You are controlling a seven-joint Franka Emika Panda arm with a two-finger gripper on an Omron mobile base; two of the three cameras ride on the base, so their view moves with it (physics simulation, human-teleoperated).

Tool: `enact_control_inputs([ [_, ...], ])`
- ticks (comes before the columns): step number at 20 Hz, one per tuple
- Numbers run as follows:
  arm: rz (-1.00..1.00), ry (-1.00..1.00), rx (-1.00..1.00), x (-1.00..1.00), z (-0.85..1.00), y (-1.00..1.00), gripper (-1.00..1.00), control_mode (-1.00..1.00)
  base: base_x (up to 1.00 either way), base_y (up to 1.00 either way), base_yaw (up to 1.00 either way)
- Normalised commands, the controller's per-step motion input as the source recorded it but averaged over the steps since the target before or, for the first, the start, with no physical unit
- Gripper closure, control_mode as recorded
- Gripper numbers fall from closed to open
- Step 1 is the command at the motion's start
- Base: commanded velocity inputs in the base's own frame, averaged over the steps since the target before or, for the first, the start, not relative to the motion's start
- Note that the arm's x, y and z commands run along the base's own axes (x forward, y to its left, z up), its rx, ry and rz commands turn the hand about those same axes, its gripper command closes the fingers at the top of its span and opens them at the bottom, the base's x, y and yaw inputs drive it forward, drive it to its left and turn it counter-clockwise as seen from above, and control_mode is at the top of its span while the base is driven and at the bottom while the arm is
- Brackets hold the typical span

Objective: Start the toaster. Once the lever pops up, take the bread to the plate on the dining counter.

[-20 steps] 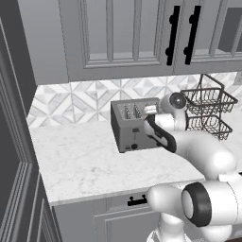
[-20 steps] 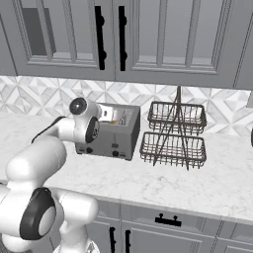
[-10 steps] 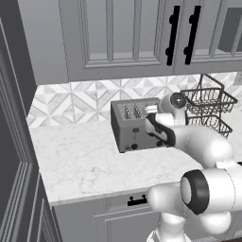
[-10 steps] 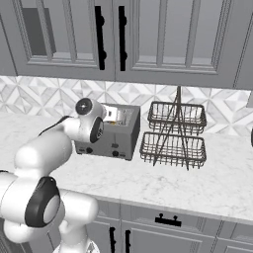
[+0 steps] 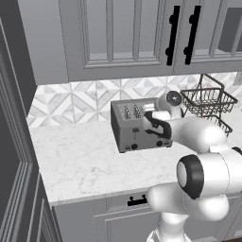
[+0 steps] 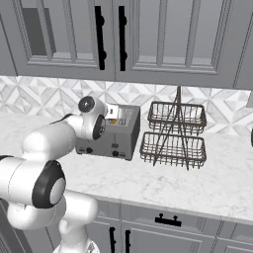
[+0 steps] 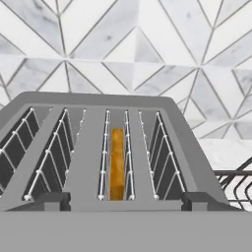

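- The bread [image 7: 117, 162] sat deep in a toaster [image 5: 134, 130] slot, only its thin edge showing.
- The tool [image 7: 125, 201] was spread wide over the toaster.
- The arm hid the toaster's right front.

Two-tier wire basket [image 6: 173, 136] on marble worktop [image 6: 197, 183]

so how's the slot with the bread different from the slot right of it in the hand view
The bread slot holds an orange-brown slice standing on edge between its wire guides; the right slot holds nothing. The bread slot runs nearly straight up the picture; the right slot slants outward. Both are dark, wire-lined openings in the toaster top.
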Motion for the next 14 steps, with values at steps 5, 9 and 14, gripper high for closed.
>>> enact_control_inputs([
  [5,0.0,0.05,0.0,0.1,0.0,0.11,-1.0,-1.0,0.0,0.0,0.0],
  [9,0.0,0.07,0.0,0.04,0.0,0.12,-1.0,-1.0,0.0,0.0,0.0],
  [14,0.0,0.05,0.0,0.0,0.0,0.01,-1.0,-1.0,0.0,0.0,0.0],
])
